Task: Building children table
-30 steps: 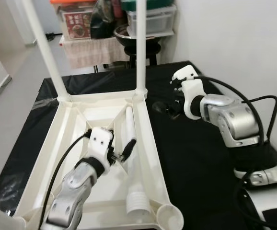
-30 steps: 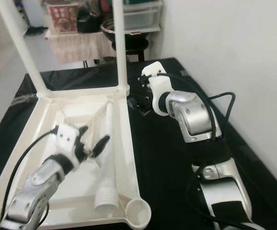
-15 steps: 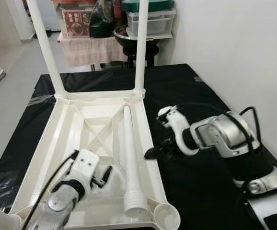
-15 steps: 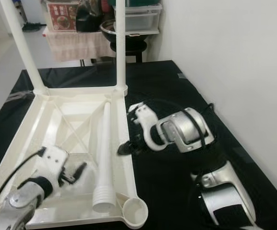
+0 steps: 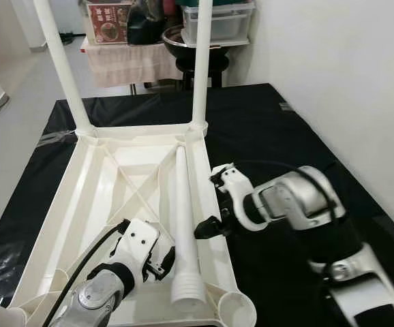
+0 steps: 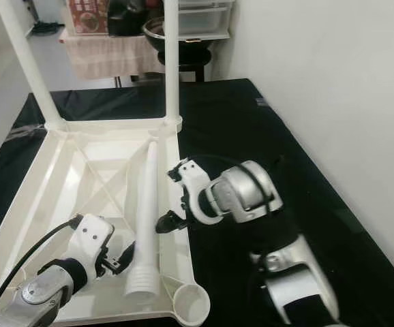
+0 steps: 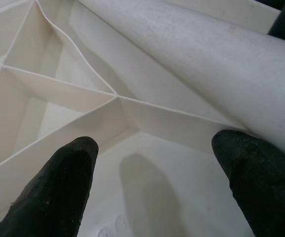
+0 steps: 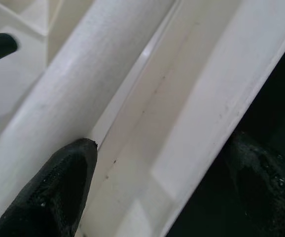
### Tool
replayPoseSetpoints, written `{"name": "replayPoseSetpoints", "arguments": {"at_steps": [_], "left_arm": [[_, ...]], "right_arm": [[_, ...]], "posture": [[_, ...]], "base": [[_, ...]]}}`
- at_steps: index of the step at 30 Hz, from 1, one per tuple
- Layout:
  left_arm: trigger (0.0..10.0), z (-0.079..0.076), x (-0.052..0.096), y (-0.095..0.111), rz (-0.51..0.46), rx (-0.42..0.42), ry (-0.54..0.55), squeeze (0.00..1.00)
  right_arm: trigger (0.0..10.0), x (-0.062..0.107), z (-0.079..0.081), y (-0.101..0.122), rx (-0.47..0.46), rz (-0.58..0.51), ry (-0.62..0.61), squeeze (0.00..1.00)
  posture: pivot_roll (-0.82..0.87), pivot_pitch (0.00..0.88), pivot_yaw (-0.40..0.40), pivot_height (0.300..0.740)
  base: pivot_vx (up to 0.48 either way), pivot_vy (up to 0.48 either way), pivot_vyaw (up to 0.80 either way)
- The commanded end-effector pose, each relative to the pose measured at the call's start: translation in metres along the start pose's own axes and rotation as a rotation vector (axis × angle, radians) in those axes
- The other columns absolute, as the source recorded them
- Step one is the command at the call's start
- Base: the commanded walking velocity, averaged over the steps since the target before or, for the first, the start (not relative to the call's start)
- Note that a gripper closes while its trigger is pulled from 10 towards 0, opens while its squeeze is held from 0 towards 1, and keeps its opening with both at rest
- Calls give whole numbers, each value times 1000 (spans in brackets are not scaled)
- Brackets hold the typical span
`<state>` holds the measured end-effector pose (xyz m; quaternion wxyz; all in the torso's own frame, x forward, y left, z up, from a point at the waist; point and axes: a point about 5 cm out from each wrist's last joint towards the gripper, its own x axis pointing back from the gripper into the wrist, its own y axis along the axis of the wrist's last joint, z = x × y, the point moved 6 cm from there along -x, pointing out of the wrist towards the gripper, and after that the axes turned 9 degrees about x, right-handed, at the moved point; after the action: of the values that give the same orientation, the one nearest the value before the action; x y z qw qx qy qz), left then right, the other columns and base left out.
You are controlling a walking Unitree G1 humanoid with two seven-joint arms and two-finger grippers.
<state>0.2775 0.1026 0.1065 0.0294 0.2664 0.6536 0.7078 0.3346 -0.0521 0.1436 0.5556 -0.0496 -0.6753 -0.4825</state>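
While the white table top (image 5: 95, 197) lies upside down on a black sheet (image 5: 279, 143), two white legs (image 5: 202, 61) already stand up from its two far corners. A third one — the loose leg (image 5: 181, 225) — lies flat inside the table top, close along its right wall. Its thick ribbed end points toward the robot, just beside the empty round socket (image 5: 238, 310) in the near right corner.

The left gripper (image 5: 161, 260) is low inside the table top, near the thick end of the loose leg. From the left wrist view, its fingers (image 7: 63, 187) are spread wide apart. They hold nothing. One finger is over the ribbed floor of the table top, and the other is right beside the loose leg.

The right gripper (image 5: 209, 228) reaches in from the right side, over the table top's right wall, about halfway along the loose leg. From the right wrist view, its fingers (image 8: 58, 190) are open wide too — one sits against the loose leg, and the other is out over the black sheet, with the wall between them. It has hold of nothing.

Behind the sheet stand a dark stool (image 5: 198, 65) and a rack with a cloth (image 5: 125, 65) over it, with boxes on top. A plain white wall (image 5: 340, 75) is on the right.
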Motion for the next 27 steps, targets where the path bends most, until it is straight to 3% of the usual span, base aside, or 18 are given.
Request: {"name": "replayPoseSetpoints", "arguments": {"at_steps": [1, 10, 11, 12, 13, 14, 27], "left_arm": [[10000, -12, -1, 4, -5, -12, -44, 0], [10000, -4, -1, 9, -12, -23, -5, 0], [10000, 0, -1, 11, -18, -33, 13, 0], [10000, 2, -1, 12, -20, -36, 22, 0], [10000, 4, -1, 12, -22, -36, 32, 0], [10000, 6, 0, 13, -24, -37, 42, 0], [10000, 6, -2, 16, -25, -40, 48, 0]], "right_arm": [[10000, -11, 13, -7, -15, 35, 43, 0], [10000, -25, 7, -4, 8, 69, -91, 0], [8039, -27, 4, -5, 24, 76, -120, 0], [6745, -28, 2, -6, 34, 80, -135, 0], [2000, -28, -1, -8, 41, 84, -154, 0], [0, -29, -2, -10, 48, 89, -163, 0], [0, -24, -11, -10, 29, 77, -187, 0]], "posture": [[-108, 140, -45, 740], [-111, 138, -50, 740], [-109, 136, -54, 740], [-109, 136, -54, 740], [-109, 135, -58, 740], [-109, 135, -58, 740], [-109, 120, -54, 740]], "base": [[0, 0, 0], [0, 0, 0], [0, 0, 0], [0, 0, 0], [0, 0, 0], [0, 0, 0], [0, 0, 0]]}}
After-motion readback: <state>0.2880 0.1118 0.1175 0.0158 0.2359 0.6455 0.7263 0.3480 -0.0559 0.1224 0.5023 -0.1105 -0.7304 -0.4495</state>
